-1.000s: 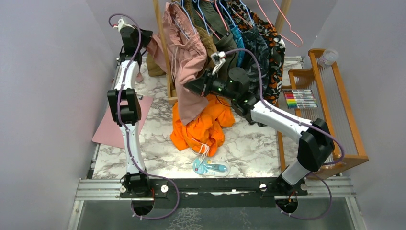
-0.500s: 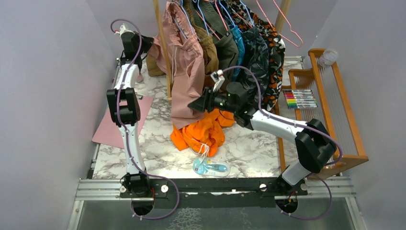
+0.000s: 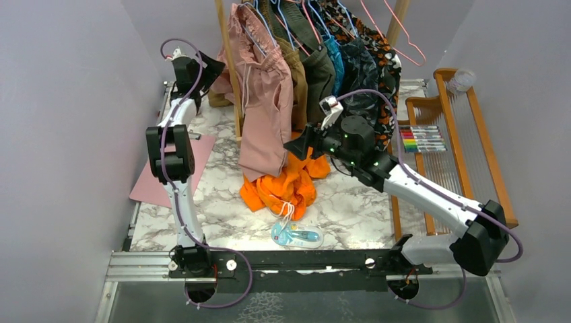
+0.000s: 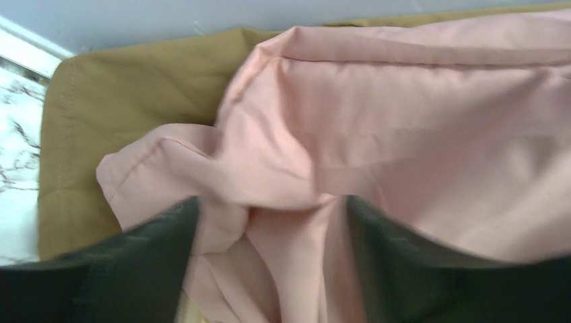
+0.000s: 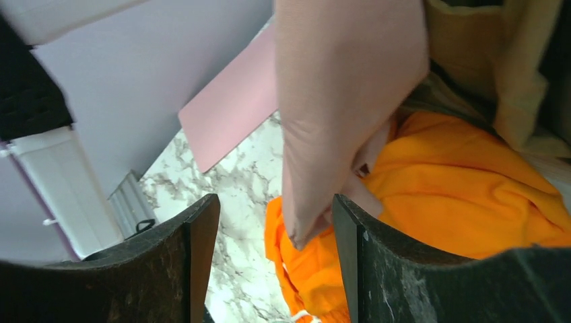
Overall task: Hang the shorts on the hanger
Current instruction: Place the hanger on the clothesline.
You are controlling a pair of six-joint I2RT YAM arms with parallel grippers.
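We see the shorts (image 3: 266,114), dusty pink and baggy, hanging in soft folds from the thin light blue wire hanger (image 3: 261,23) at the back of the marble table (image 3: 350,202), just above a crumpled orange garment (image 3: 286,185). Both pincers stand open and hold nothing: the left gripper (image 4: 269,208) is spread around a loose pink fold beside a tan-brown cloth (image 4: 74,134), and the right gripper (image 5: 276,202) flanks the dangling hem. We judge the fabric light, limp and liable to slide on stiff wire, best pinched at the thick gathered waistband.
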